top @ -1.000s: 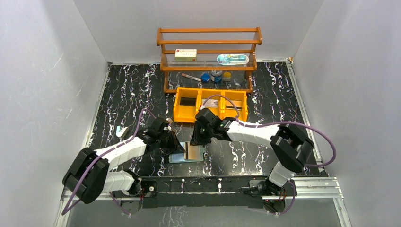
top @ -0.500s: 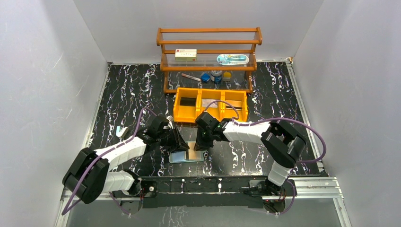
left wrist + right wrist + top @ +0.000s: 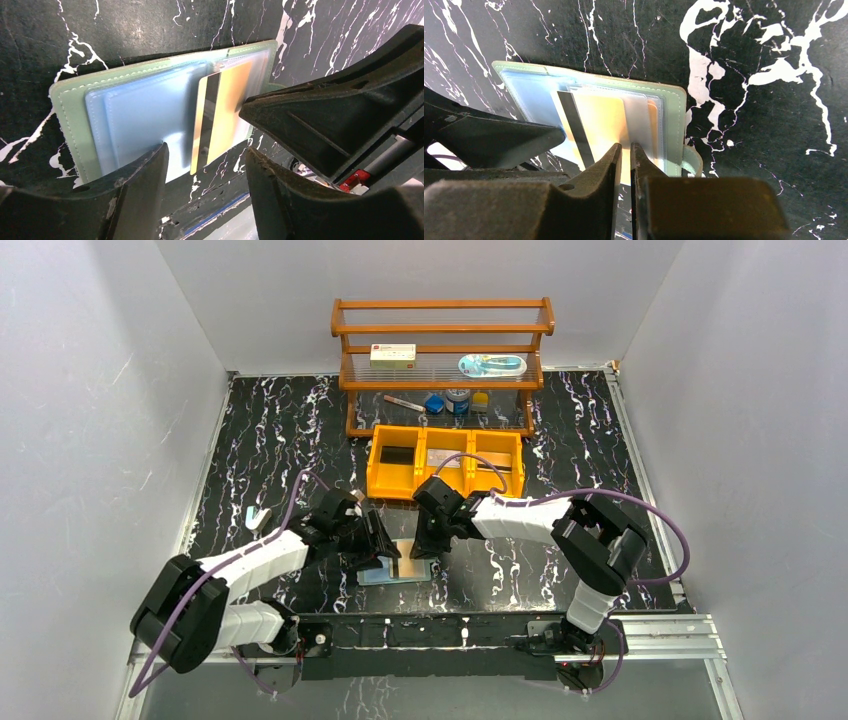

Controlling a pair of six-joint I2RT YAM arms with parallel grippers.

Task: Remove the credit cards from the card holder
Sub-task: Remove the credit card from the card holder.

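Note:
The sage-green card holder (image 3: 398, 568) lies open on the black marbled table between both arms. In the left wrist view an orange-tan credit card (image 3: 227, 107) with a black stripe sticks partly out of a pale blue pocket of the card holder (image 3: 67, 107). My left gripper (image 3: 206, 159) stands open over the holder's near edge, with nothing between its fingers. My right gripper (image 3: 626, 150) is down over the same credit card (image 3: 599, 117), jaws drawn to a thin slit with the card showing behind them. The holder's snap tab (image 3: 694, 161) sits just right of it.
An orange three-compartment bin (image 3: 446, 462) stands behind the holder. Further back is a wooden shelf (image 3: 443, 328) with a white red-labelled box (image 3: 392, 356) and small items. A small white object (image 3: 259, 517) lies at the left. The table's front rail (image 3: 430, 632) is close below the holder.
My left gripper has gone from shut to open over the holder. The right gripper came a little nearer to the holder's right half and narrowed slightly.

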